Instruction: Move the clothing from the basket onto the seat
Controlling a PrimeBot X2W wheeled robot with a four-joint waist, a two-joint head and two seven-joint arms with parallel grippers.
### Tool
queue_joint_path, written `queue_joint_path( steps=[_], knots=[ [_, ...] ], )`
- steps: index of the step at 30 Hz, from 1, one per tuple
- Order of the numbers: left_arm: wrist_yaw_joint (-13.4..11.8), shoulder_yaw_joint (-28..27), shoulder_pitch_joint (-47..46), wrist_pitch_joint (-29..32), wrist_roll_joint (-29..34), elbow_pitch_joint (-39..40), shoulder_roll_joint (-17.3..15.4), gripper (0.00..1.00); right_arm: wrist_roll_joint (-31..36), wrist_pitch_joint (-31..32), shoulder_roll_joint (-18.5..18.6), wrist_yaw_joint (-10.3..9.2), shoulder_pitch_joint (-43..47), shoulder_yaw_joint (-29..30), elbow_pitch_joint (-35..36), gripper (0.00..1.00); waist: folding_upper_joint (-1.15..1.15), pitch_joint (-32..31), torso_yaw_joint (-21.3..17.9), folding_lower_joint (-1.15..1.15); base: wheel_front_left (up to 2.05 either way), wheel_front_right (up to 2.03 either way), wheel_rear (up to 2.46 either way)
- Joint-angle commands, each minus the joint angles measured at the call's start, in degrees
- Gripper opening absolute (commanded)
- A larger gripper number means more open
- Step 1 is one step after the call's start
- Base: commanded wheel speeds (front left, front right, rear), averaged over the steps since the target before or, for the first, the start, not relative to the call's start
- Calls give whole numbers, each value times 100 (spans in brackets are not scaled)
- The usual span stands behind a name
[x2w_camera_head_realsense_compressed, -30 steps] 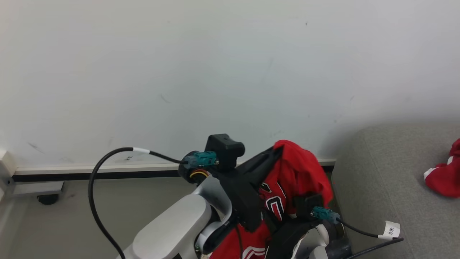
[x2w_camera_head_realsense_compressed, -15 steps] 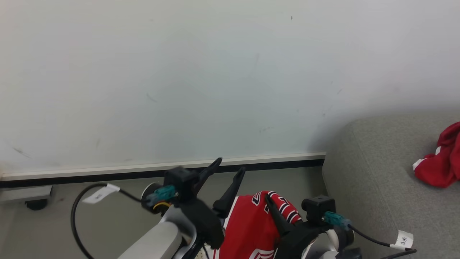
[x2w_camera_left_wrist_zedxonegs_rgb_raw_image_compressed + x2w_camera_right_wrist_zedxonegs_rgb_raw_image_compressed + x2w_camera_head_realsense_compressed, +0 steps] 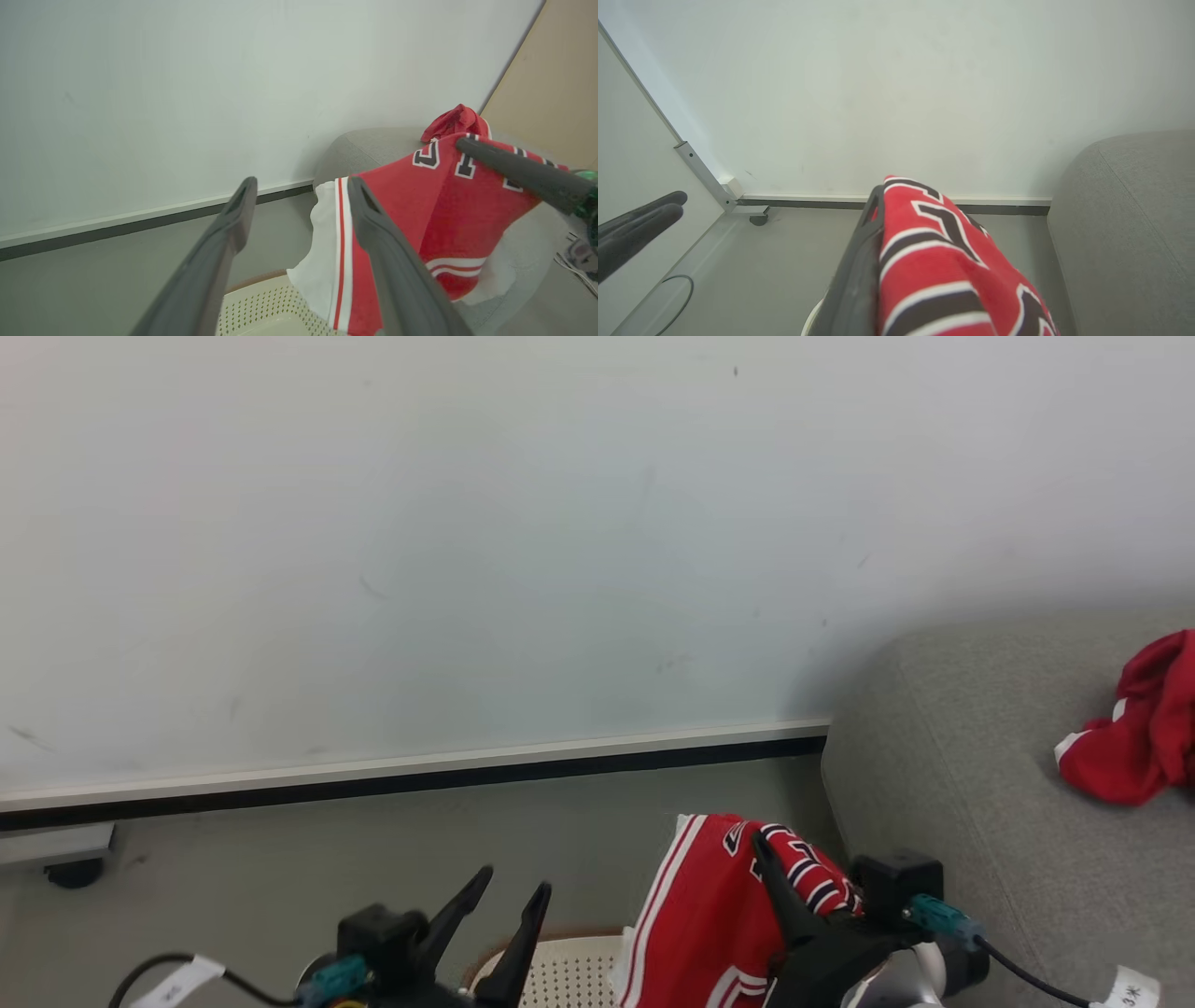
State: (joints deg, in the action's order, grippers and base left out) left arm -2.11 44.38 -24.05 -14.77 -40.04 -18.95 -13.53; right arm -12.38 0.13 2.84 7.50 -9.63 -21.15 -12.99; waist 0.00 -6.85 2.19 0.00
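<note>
A red jersey point(image 3: 709, 915) with white stripes and dark lettering hangs from my right gripper point(image 3: 761, 847), which is shut on it above the basket point(image 3: 560, 975). In the right wrist view the jersey point(image 3: 943, 266) drapes over the fingers point(image 3: 859, 266) and hides one of them. My left gripper point(image 3: 509, 896) is open and holds nothing, just left of the jersey point(image 3: 444, 210) and over the cream perforated basket point(image 3: 261, 310). A second red garment point(image 3: 1130, 737) lies on the grey seat point(image 3: 962, 803) at the right.
A white wall with a dark baseboard point(image 3: 420, 779) runs behind the grey floor. A wheeled metal base point(image 3: 56, 854) stands at the far left. A tagged cable point(image 3: 1120, 989) trails from my right wrist beside the seat's edge.
My left gripper let go of the jersey, opened and dropped low over the basket. The right gripper now holds the jersey alone, at about the same height as before. The camera has shifted.
</note>
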Motion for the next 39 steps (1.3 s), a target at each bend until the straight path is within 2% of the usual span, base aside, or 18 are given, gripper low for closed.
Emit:
queue_joint_path(
  steps=[1, 5, 12, 27, 32, 39],
  knots=[
    [-16, -57, 211, -47, 67, 58, -102, 100, 62, 36, 7, -2, 98, 49, 110, 0, 0, 25, -49, 0, 0, 0, 0],
    [-47, -319, 727, -49, 240, 458, -234, 100, 202, 205, 7, -2, 277, 303, 487, 0, 0, 62, -163, 0, 0, 0, 0],
    [-33, -546, 1060, -47, 441, 837, -254, 100, 370, 389, 8, -2, 352, 499, 869, 0, 0, 144, -470, 0, 0, 0, 0],
    [39, -805, 1022, -47, 686, 1131, -85, 100, 586, 572, 13, -2, 54, 552, 1393, 0, 0, 593, -2154, 0, 0, 0, 0],
    [103, -769, 956, -39, 719, 1092, -97, 100, 590, 545, 12, -2, 58, 591, 1448, 0, 0, 751, -2543, 0, 0, 0, 0],
    [184, -642, 709, 276, 771, 1047, -185, 100, 544, 484, 7, -2, 18, 670, 1478, 0, 0, 1014, -3000, 0, 0, 0, 0]
  ],
)
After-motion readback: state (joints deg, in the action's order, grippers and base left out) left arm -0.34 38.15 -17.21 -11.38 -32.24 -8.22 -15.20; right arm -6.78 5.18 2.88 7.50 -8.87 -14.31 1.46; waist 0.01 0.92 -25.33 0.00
